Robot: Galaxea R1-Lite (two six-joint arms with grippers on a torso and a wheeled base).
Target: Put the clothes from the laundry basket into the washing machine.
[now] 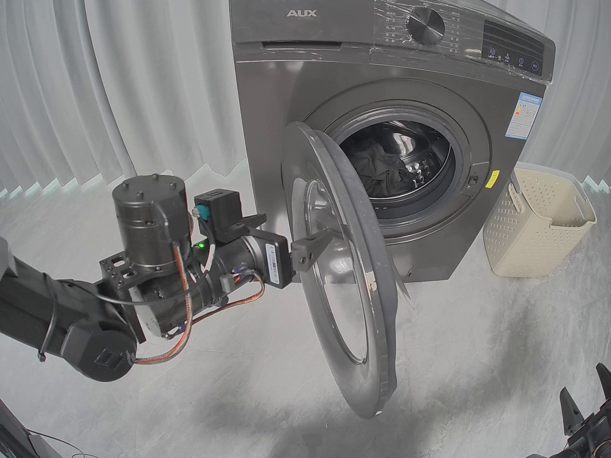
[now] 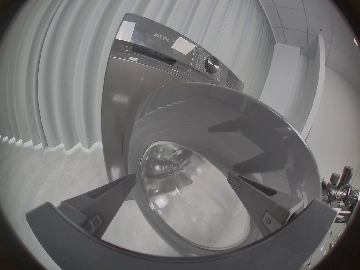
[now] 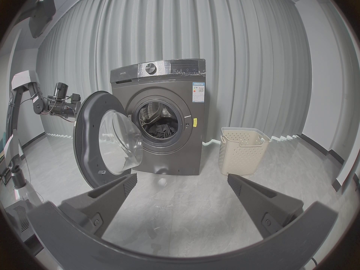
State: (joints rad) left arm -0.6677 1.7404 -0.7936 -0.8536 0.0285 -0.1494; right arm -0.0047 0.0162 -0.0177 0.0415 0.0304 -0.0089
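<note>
Spread wide and grasping nothing, the left pincer (image 1: 312,249) was set against the outer face of the door (image 1: 356,364) of the washing machine (image 1: 286,109), with one finger seemingly touching it. A push was judged to be the purpose, since the door was swung well out from the washing machine's front and would have to be shut. Dark clothes (image 1: 382,166) were seen heaped inside the washing machine's drum, so the loading was judged done or nearly so. The laundry basket (image 1: 541,224) was placed on the floor just beside the washing machine, on the side away from the door's hinge. No garment could be made out in it, though its bottom was hidden. The right pincer (image 3: 180,179) was held well back from the washing machine, likewise released and empty, presumably so that the door's swing was left free.
</note>
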